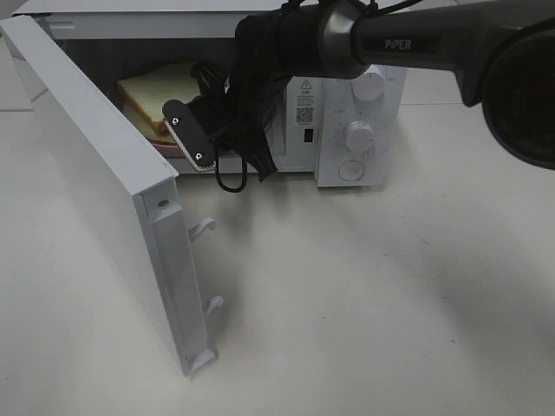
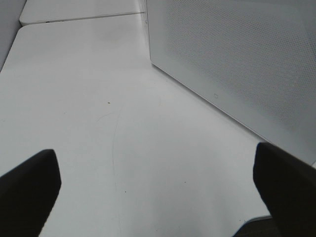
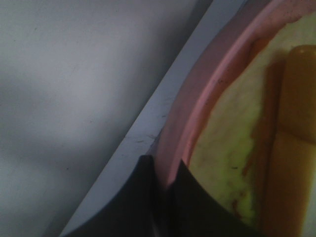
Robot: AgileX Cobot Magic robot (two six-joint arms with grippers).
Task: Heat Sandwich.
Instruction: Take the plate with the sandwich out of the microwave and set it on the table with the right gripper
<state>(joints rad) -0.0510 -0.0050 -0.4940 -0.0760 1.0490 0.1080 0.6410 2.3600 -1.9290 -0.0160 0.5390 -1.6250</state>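
The sandwich (image 1: 152,91) lies on a pink plate (image 1: 171,146) inside the open microwave (image 1: 303,104). My right arm (image 1: 260,78) reaches into the oven's mouth, and its gripper shows at the plate's edge in the exterior view. Seen from the right wrist, my right gripper (image 3: 165,185) is shut on the pink plate's rim (image 3: 197,98). The sandwich's white bread and brown crust (image 3: 291,148) lie just past the rim. My left gripper (image 2: 158,197) hangs open over bare table with nothing between its fingers (image 2: 29,190). It does not show in the exterior view.
The microwave's white door (image 1: 95,173) swings wide open toward the front left, with latch hooks (image 1: 204,227) on its edge. Knobs (image 1: 358,134) sit on the panel to the right. A perforated white panel (image 2: 237,64) stands beside the left gripper. White tabletop (image 1: 364,295) spreads in front.
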